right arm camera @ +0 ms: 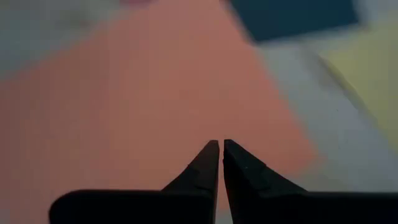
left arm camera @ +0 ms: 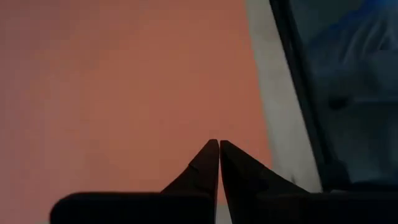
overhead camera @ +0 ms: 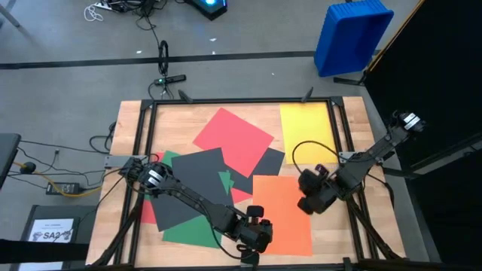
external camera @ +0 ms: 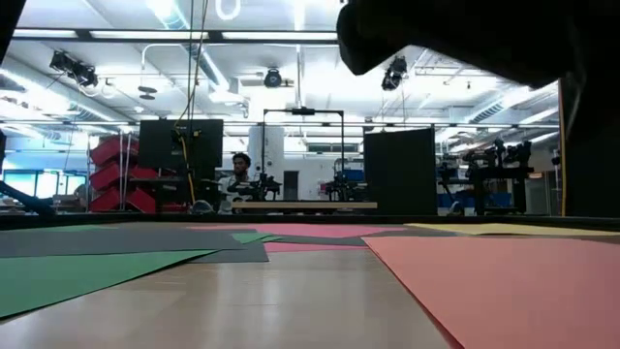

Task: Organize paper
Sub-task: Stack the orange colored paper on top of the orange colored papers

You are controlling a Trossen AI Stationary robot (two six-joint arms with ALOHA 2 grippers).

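The paper is spread flat over the wooden table (overhead camera: 128,128) in loose overlapping sheets: an orange sheet (overhead camera: 282,214) at the near right, a yellow sheet (overhead camera: 307,128) at the far right, a red sheet (overhead camera: 233,139) toward the far middle, dark grey sheets (overhead camera: 192,177) across the middle and left, and a green sheet (overhead camera: 192,229) showing from under them at the near left. The sheets are judged to be very light, thin and limp, likely to slide on the smooth wood and to crease or curl if pinched hard; no thickness is offered for a grasp from above, so a free edge or corner, or a sliding press on the face, is judged the best hold. The orange sheet lies mostly uncovered, with its near and right edges free. The left gripper (left arm camera: 219,144) is seen clenched, tips together with nothing between them, over the orange sheet near its left edge. The right gripper (right arm camera: 221,143) is likewise pressed closed on nothing, above the same sheet's far right part. Overlaps are judged the main hindrance, since one sheet dragged may carry its neighbours. The dark frame rail (overhead camera: 343,143) bounds the work area closely on the right, and a blue bin (overhead camera: 352,34) stands on the floor beyond the table.
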